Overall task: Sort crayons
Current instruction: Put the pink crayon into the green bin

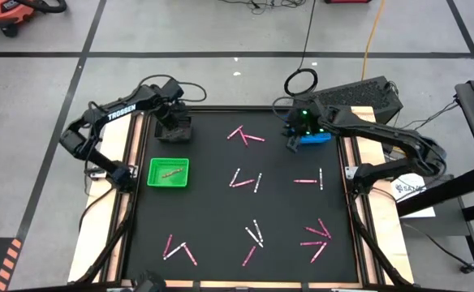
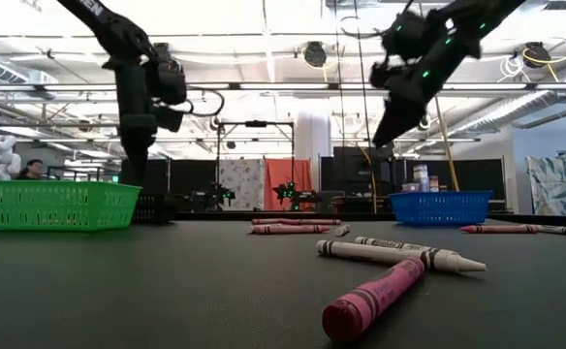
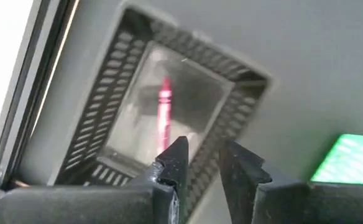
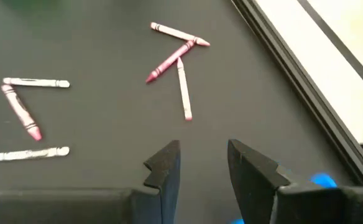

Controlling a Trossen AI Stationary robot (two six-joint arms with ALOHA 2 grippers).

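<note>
Drop-off at the dark tray, next pick to come

My left gripper (image 3: 200,152) hung over the dark tray (image 3: 243,93), fingers parted and empty. A pink crayon (image 3: 165,112) lay in the tray just below them, so I judged this deposit done. Just beside stood the green tray (image 1: 152,172), with one crayon in it. Next I would need to reach out over the mat to the loose crayons (image 1: 245,180), line up on a single one and close on it. Across the table my right gripper (image 4: 203,155) waited by the blue tray (image 1: 316,138), also spread and holding nothing.
</note>
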